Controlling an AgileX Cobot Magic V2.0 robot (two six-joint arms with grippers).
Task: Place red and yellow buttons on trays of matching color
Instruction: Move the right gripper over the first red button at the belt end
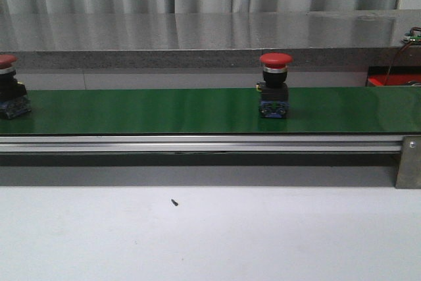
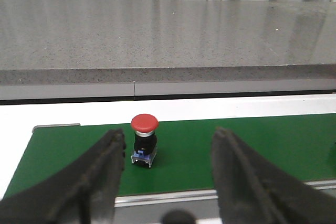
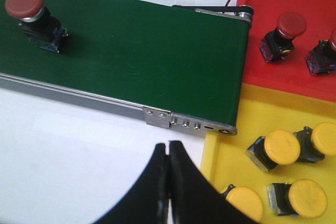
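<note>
A: What does the front view give you?

B: Two red buttons standing upright on the green belt (image 1: 164,110). One red button (image 1: 274,85) is right of centre, its mushroom cap up and long axis vertical, black barrel and blue contact block under it. A second red button (image 1: 10,87) is cut by the left edge. No arm or tray shows there, only a sliver of red at the far right.

A: And the wrist cameras?

B: The left wrist view shows the left gripper (image 2: 168,174) spread wide, its two dark, rough-textured fingers (image 2: 102,177) either side of a red button (image 2: 143,139) that stands upright on the belt beyond them, apart from both. Behind runs a speckled grey stone ledge (image 2: 168,40).

A: The trays?

B: Only the right wrist view has them. The red tray (image 3: 310,85) sits past the belt's end, with two red buttons in it, one (image 3: 283,36) standing upright, the other (image 3: 325,56) cut by the frame. Next to it the yellow tray (image 3: 223,169) holds four yellow buttons (image 3: 278,149), standing upright, caps round and flat-domed.

A: The right gripper?

B: The right gripper (image 3: 168,182) has its smooth black fingers pressed together, holding nothing, over the white table (image 3: 68,156) beside the belt's aluminium rail (image 3: 79,95). Another red button (image 3: 34,18) stands on the belt there
</note>
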